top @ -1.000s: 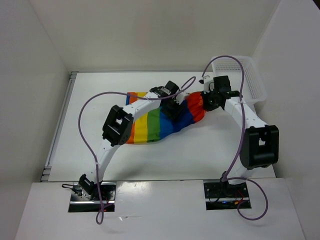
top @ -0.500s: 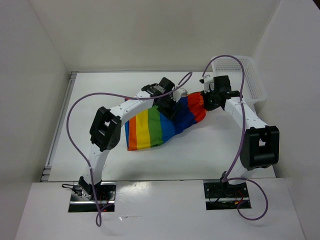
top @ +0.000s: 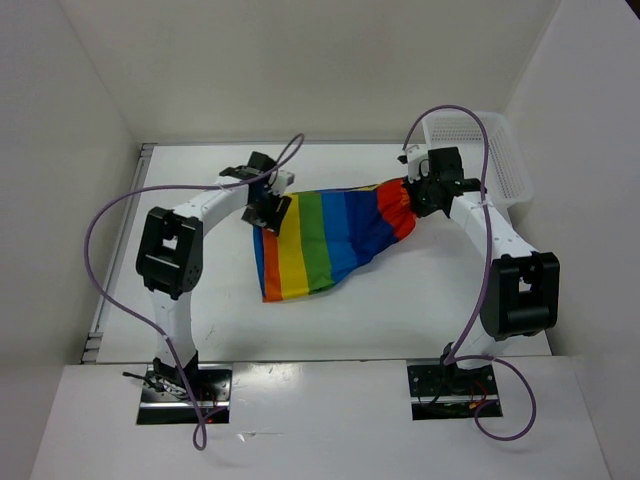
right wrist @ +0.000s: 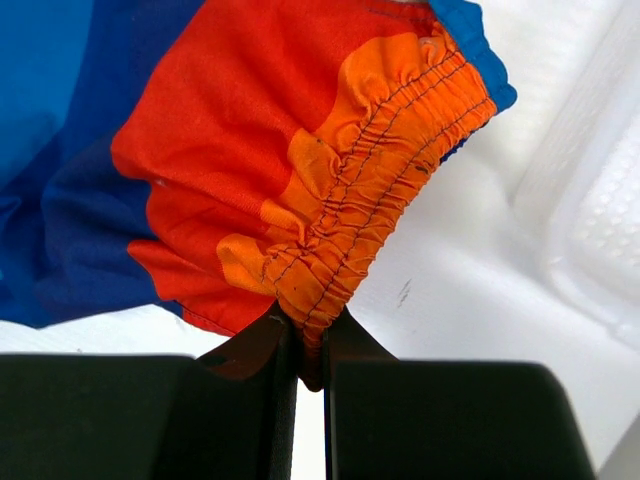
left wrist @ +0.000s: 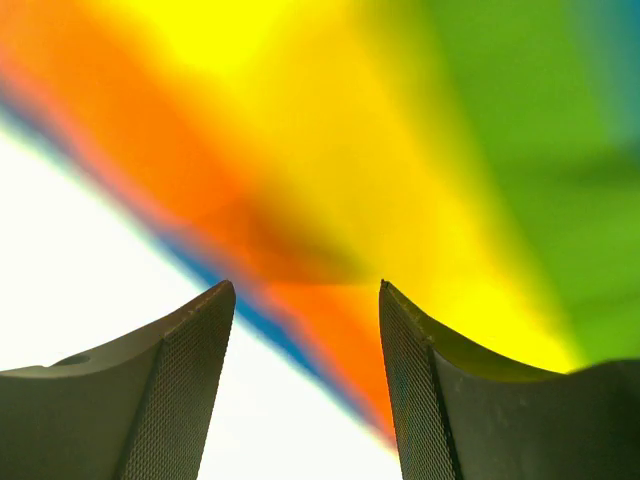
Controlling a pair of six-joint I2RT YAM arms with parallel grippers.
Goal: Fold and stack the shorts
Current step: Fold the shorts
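Observation:
The rainbow-striped shorts (top: 325,240) lie spread across the middle of the table, orange edge to the left, red end to the right. My right gripper (top: 415,195) is shut on the orange elastic waistband (right wrist: 375,200) at the red end; the band is pinched between its dark fingers (right wrist: 265,400). My left gripper (top: 268,210) is open at the shorts' upper left corner. In the left wrist view the orange and yellow stripes (left wrist: 330,150) fill the frame just beyond my left gripper (left wrist: 305,300), and nothing is between its fingertips.
A white mesh basket (top: 490,150) stands at the back right, just behind the right gripper; its wall (right wrist: 600,230) shows in the right wrist view. White walls close in the table on the left, back and right. Purple cables loop over both arms.
My left arm has swung left from over the middle of the shorts to their upper left corner. The cloth now lies spread wider and flatter. The right gripper has kept its hold and place.

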